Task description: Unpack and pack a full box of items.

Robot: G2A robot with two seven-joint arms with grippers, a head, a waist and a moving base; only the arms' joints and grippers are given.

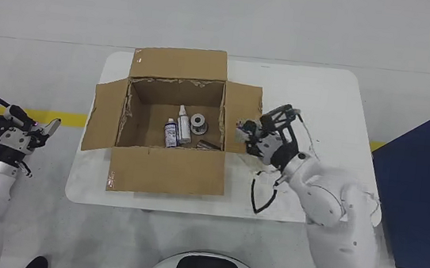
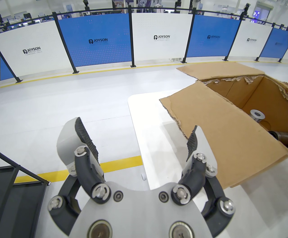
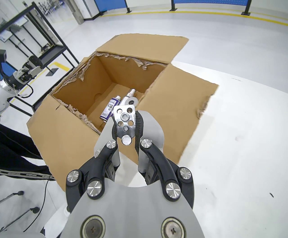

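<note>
**Cardboard box open on the tabletop, metal plate pinched at its right flap**

Cardboard, brown and torn ragged along the upper edges of its walls, makes up the box (image 1: 167,172) (image 2: 225,139) (image 3: 175,97). It stands on the left half of the white tabletop (image 1: 315,97) with all four flaps folded outward. The left flap reaches about to the tabletop's left edge and the front flap lies close to the front edge.

On the box floor a spray can (image 1: 170,134) (image 3: 110,107) with a blue and white label lies just beside a white bottle (image 1: 185,125). A metal flange (image 1: 199,123) (image 2: 257,113) sits to the right of the bottle. A dark cylinder (image 1: 208,144) (image 2: 279,136) lies near the box's right wall, towards the front.

The right gripper (image 1: 244,129) (image 3: 126,122) hangs over the box's right flap, close to the right wall. Its pads are pressed against the two sides of a small metal plate (image 1: 241,126) (image 3: 122,112). The plate is drilled with several round holes, and a short stud shows at the end nearer the wrist. It stands up between the fingers, clear of the cardboard.

The left gripper (image 1: 46,129) (image 2: 137,128) hangs beyond the tabletop's left edge, over the floor by the yellow line and well apart from the box. Its jaws are spread wide with nothing between the ribbed pads (image 2: 86,137).
</note>
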